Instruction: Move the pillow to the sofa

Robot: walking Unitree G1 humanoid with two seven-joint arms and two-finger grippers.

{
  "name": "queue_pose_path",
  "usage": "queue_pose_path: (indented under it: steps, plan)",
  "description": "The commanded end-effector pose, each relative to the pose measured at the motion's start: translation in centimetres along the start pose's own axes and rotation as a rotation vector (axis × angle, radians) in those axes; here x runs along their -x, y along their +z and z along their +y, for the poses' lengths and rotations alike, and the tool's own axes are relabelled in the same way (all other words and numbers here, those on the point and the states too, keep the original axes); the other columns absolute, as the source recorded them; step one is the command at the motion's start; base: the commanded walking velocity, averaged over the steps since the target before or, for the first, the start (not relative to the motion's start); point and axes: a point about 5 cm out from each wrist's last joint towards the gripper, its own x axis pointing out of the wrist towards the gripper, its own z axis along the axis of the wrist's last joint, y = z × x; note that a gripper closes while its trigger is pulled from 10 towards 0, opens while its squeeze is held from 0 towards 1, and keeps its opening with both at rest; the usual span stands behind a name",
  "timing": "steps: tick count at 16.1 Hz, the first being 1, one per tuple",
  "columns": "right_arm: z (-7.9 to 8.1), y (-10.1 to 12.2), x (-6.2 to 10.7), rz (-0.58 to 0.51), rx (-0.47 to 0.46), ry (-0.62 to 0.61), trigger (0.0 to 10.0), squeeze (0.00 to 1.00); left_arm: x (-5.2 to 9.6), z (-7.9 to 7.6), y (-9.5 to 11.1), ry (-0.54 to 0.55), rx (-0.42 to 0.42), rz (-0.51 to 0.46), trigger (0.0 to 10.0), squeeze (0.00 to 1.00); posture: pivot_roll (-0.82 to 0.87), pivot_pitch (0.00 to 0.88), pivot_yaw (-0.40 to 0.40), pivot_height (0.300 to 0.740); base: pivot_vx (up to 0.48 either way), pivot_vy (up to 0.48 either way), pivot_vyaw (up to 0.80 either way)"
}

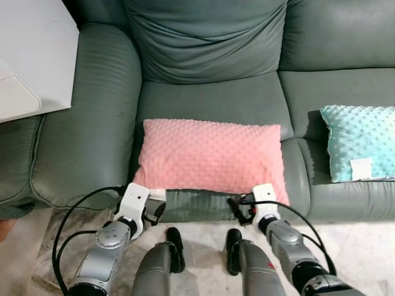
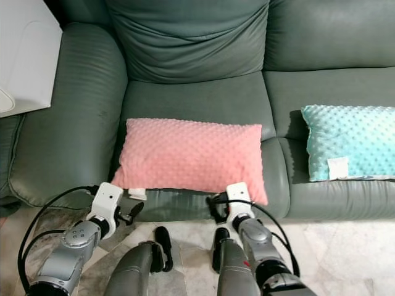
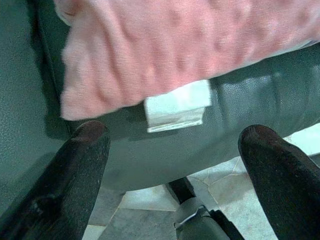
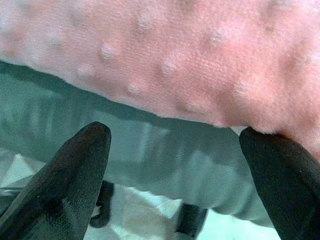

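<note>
While the pink pillow [image 1: 210, 155] lies flat on the left seat of the green sofa [image 1: 210, 102], its near edge overhangs the front of the cushion slightly. A white tag [image 3: 176, 106] hangs from the pillow's near left corner against the sofa front.

The left gripper [image 3: 175, 165] is positioned just in front of that corner, jaws open, with both fingers [image 3: 82, 165] below the pillow edge and apart from it. The right gripper [image 4: 175, 170] sits at the near right corner, jaws open; one finger [image 4: 280, 165] appears to touch the pillow's underside, though contact cannot be confirmed.

A light blue pillow [image 1: 359, 142] rests on the right seat, well apart from the pink one. A white table [image 1: 31, 58] stands at the far left beside the armrest. The floor [image 1: 345, 237] near the sofa is pale marble-pattern tile.
</note>
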Motion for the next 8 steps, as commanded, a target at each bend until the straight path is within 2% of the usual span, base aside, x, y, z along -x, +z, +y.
queue_pose_path:
  steps: [1,5,8]
  plan:
    - [0.0,-1.5,0.6,0.049,-0.014,-0.026,10.0,0.00,0.6,0.2,-1.6,0.010,-0.004,0.060,10.0,0.00,0.06,0.436,0.114,0.740,0.000,0.000,0.00]
    - [-0.5,-1.8,0.7,0.065,0.007,-0.054,10.0,0.00,0.5,0.3,-1.5,0.015,-0.011,0.060,10.0,0.00,0.06,0.429,0.114,0.740,0.000,0.000,0.00]
    - [-1.1,-1.6,0.7,0.078,0.058,-0.108,10.0,0.00,0.5,0.3,-1.5,0.020,-0.015,0.062,10.0,0.00,0.06,0.431,0.114,0.740,0.000,0.000,0.00]
